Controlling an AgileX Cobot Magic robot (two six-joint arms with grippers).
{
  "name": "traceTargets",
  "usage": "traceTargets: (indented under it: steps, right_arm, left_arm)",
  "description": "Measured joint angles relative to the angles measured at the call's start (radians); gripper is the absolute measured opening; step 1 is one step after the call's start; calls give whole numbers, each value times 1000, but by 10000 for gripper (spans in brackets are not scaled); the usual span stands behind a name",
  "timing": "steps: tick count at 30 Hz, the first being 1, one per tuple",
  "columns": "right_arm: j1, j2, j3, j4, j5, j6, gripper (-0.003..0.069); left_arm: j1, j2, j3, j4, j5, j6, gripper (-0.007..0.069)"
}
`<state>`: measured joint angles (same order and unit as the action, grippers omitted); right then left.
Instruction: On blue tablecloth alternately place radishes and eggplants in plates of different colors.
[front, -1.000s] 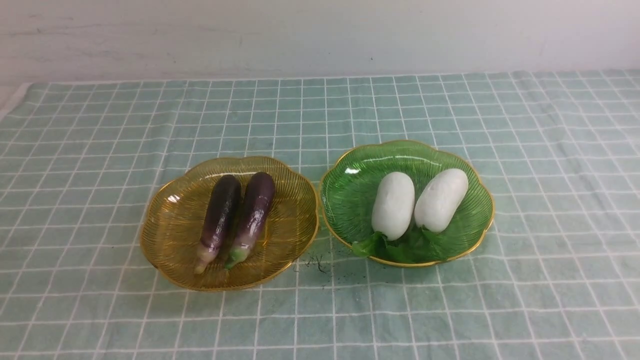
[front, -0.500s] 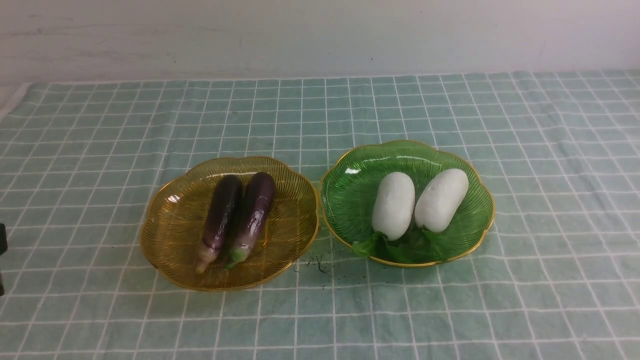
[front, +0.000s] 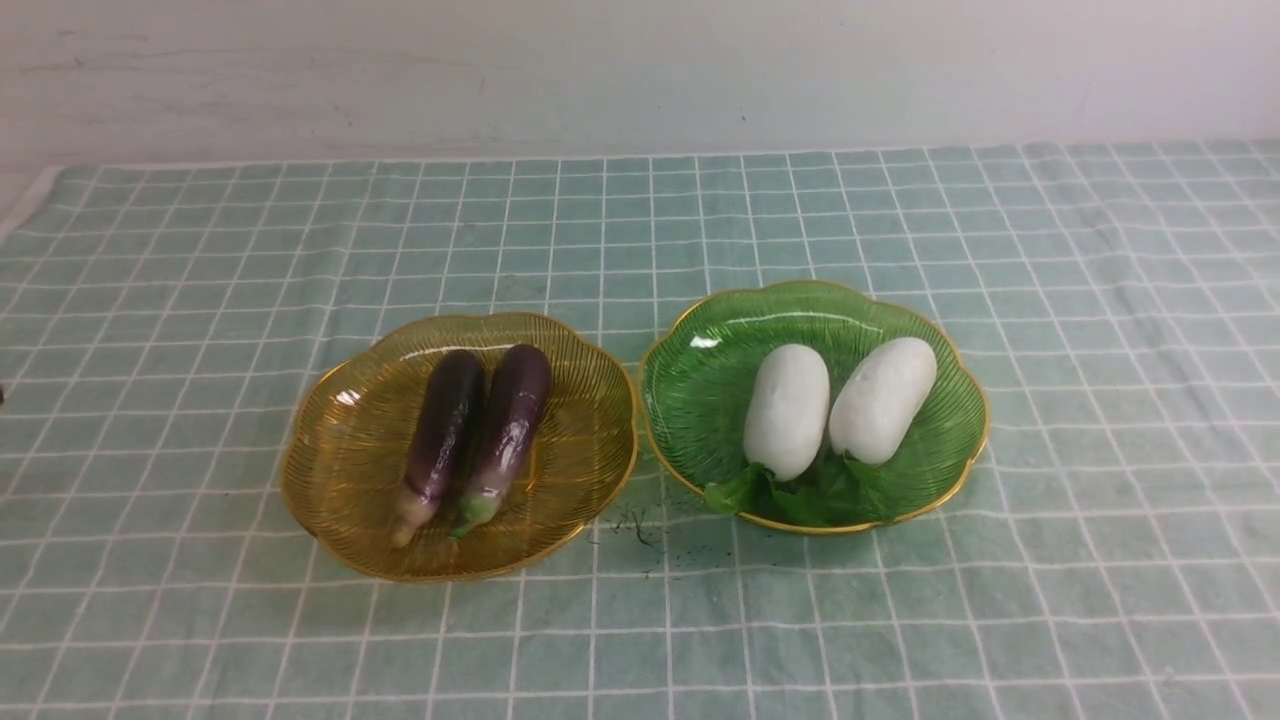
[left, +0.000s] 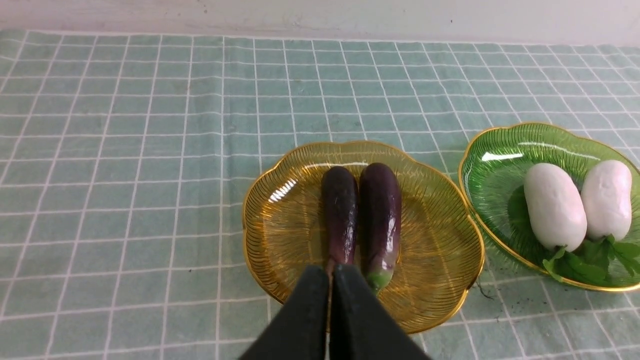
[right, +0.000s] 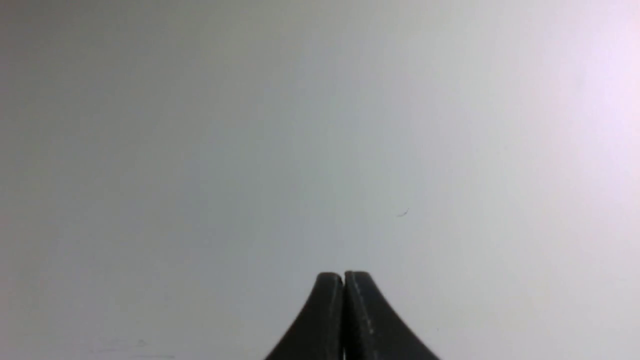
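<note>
The blue tablecloth (front: 200, 300) covered the whole surface up to the pale wall (front: 640, 60). Two scalloped, gold-rimmed plates sat on it side by side, touching at their rims: an amber plate (front: 335, 470) on the robot's left and a green plate (front: 700, 400) on its right.

In the amber one lay two eggplants, the darker eggplant (front: 442, 425) pressed against the glossier eggplant (front: 512, 420), both with their stem ends toward the robot. In the green one lay the left radish (front: 787, 410) and the right radish (front: 882, 400), touching, with their green leaves (front: 800, 495) bunched at the near rim. A few dark specks (front: 635, 525) marked the cloth in front of where the plates met.

The left fingers (left: 320, 285) were pressed together on nothing, pointing toward the amber plate and clear of it. The right fingers (right: 331, 290) were likewise closed tight and empty, with only a blank pale background behind them.
</note>
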<state>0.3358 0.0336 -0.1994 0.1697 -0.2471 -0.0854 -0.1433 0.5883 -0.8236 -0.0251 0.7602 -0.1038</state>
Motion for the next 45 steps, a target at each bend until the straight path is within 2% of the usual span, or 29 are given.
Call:
traceTargets:
  steps: [15, 26, 34, 40, 41, 45]
  right_arm:
    - [0, 0, 0, 0, -6, 0, -15]
    - [0, 0, 0, 0, -7, -1, -15]
    - [0, 0, 0, 0, -7, -1, -15]
    - [0, 0, 0, 0, -7, -1, -15]
    - [0, 0, 0, 0, -7, -1, -15]
    - [0, 0, 0, 0, -7, -1, -15]
  left_arm:
    - [0, -287, 315, -70, -75, 3, -8]
    - [0, -300, 361, -82, -43, 4, -8]
    - [0, -300, 369, -19, -58, 12, -8]
    - [0, -376, 474, 16, -221, 116, -8]
    - [0, -417, 543, 11, -276, 179, -8]
    - [2, -518, 705, -15, -374, 282, -8]
